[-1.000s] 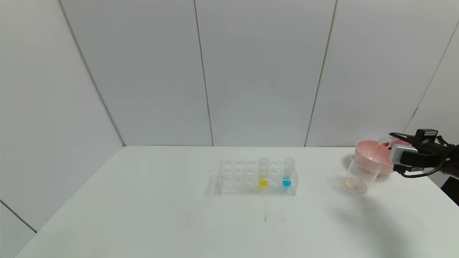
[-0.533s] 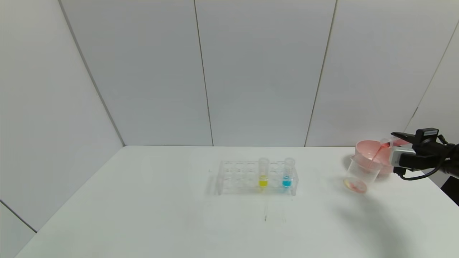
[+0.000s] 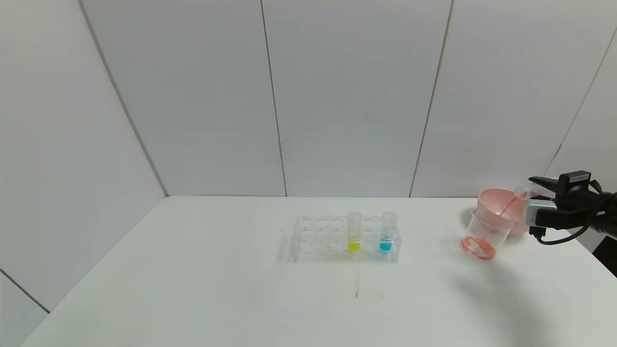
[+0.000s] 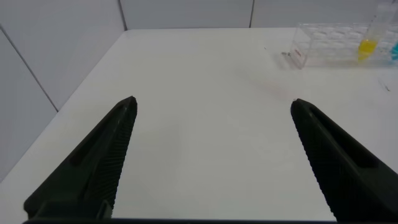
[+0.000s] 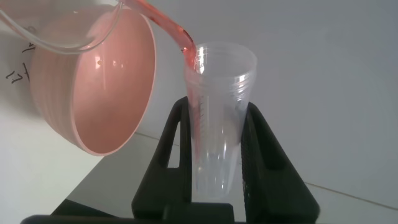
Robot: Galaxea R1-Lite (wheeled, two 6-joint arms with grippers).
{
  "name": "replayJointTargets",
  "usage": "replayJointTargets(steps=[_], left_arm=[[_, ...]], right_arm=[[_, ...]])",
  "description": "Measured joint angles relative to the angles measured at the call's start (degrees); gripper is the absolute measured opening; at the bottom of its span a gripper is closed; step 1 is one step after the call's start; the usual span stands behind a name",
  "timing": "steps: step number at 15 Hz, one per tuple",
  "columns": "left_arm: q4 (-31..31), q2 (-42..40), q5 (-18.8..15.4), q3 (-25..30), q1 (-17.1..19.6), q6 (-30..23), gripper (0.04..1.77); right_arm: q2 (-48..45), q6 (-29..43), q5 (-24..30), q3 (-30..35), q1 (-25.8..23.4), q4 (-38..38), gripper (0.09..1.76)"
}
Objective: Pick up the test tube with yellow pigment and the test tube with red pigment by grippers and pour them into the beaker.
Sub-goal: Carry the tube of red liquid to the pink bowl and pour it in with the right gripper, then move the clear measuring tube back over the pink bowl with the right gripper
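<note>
My right end effector (image 3: 530,189) is at the far right of the tabletop (image 3: 193,289), its two fingers clamped on the test tube with red pigment (image 5: 219,124). I hold that tube tipped over, its open mouth pointing toward the beaker (image 3: 487,233), and a thin orange-red stream runs from the mouth down into the beaker. A ring of red liquid lies at the beaker's bottom. In my right wrist view the tube sits squarely between my two black fingers (image 5: 171,155), its mouth at the far end, and the stream (image 5: 168,28) leaves the lip and passes over the beaker's rim into its open mouth. Just behind the beaker stands a pink bowl (image 3: 501,207); I cannot tell whether the two touch.

The test tube with yellow pigment (image 3: 354,232) stands upright in the clear rack (image 3: 318,238) near the middle of the tabletop, well apart from the beaker. One slot is free between it and a tube with blue liquid (image 3: 387,233), which stands upright in the same rack on the beaker's side.

My left end effector (image 4: 211,162) does not show in the head view. Its own wrist view shows its fingers spread wide apart with nothing between them, above bare tabletop, with the rack and the yellow tube (image 4: 370,37) far off.
</note>
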Motion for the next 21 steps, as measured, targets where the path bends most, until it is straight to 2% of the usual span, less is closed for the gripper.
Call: replayJointTargets(steps=[3,10,12,14,18,21], left_arm=[[0.0,0.0,0.0,0.0,0.0,0.0,1.76],[0.0,0.0,0.0,0.0,0.0,0.0,1.76],[0.0,0.0,0.0,0.0,0.0,0.02,1.76],[0.0,0.0,0.0,0.0,0.0,0.02,1.76],[0.0,0.0,0.0,0.0,0.0,0.0,1.76],[0.0,0.0,0.0,0.0,0.0,0.0,1.76]], right_arm=[[-0.13,-2.52,-3.36,-0.15,0.06,-0.38,0.52],[-0.2,-2.91,-3.56,-1.02,0.09,-0.4,0.52],[-0.13,-0.69,-3.58,-2.15,0.35,-0.06,0.52],[0.13,8.57,-3.85,-5.35,1.4,0.6,0.52],[1.33,45.32,-7.89,-13.92,5.23,5.12,0.52],[2.54,69.68,-9.41,-16.1,5.92,6.7,0.52]])
